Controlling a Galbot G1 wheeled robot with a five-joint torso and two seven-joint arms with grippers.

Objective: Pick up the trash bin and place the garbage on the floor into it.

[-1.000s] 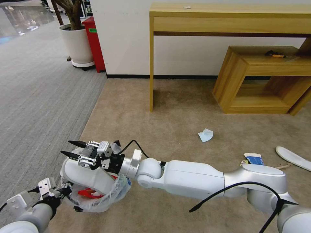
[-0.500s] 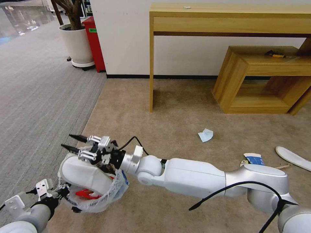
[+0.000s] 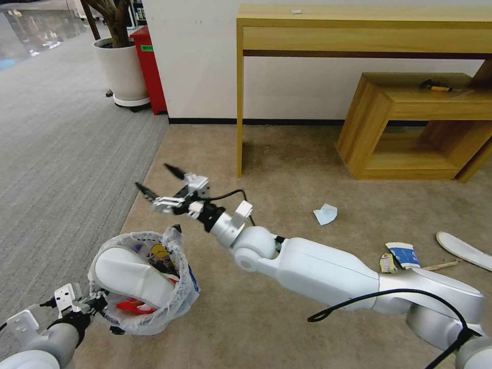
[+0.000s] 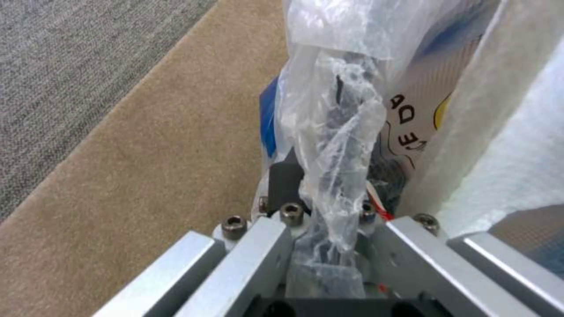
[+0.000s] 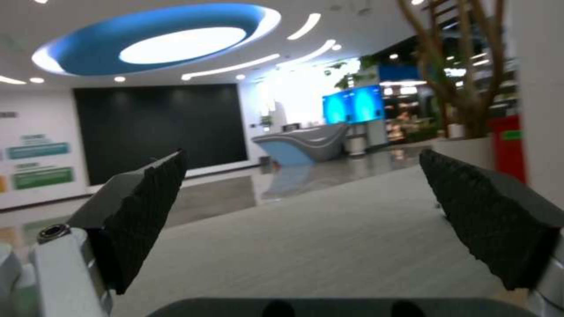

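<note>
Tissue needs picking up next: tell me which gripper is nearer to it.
Right. The right gripper is open, raised above the carpet beyond the bin, with bare floor between it and the tissue. The left gripper is shut on the bin's rim, farther off.

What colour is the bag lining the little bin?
Translucent white bag, printed in blue, yellow and black; best in the head view.

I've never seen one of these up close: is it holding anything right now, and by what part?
Yes. The left gripper holds the trash bin by its bag-lined rim. The right gripper is open and holds nothing.
</note>
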